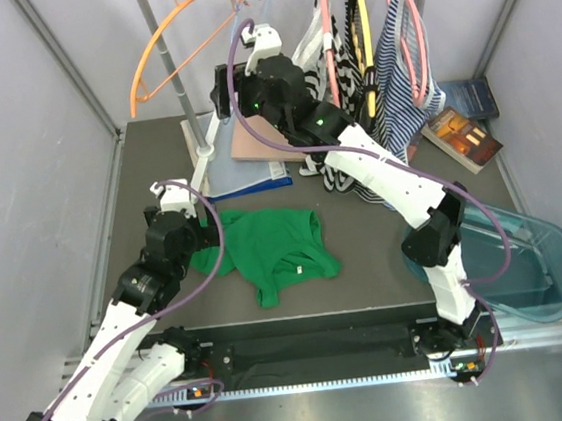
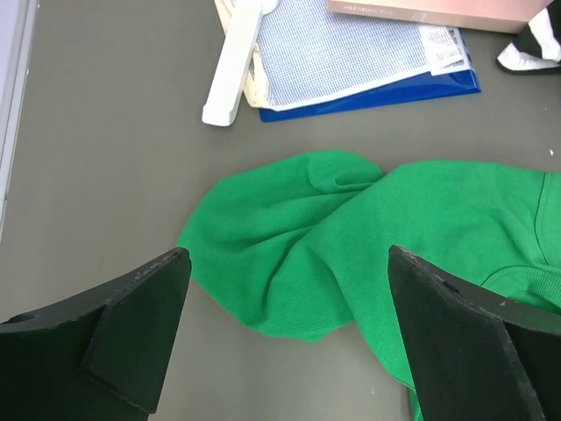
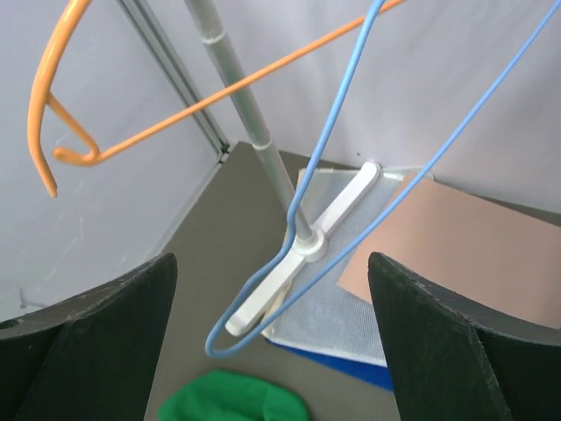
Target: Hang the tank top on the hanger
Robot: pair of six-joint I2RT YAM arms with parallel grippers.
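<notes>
Left claw (image 2: 287,259), right claw (image 3: 270,263) agape, empty | rumpled tank top (image 2: 456,210) | wire hanger (image 3: 346,79)

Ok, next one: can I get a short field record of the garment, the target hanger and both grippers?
garment: bright-green sleeveless fabric tank top, lying rumpled on the dark table, not on any hanger
hanger: thin light-blue wire hanger, hanging by the grey rack pole, bare
left gripper: open, over the tank top's edge, holding nothing
right gripper: open, facing the hanger, not gripping it
task state: not yet done
</notes>
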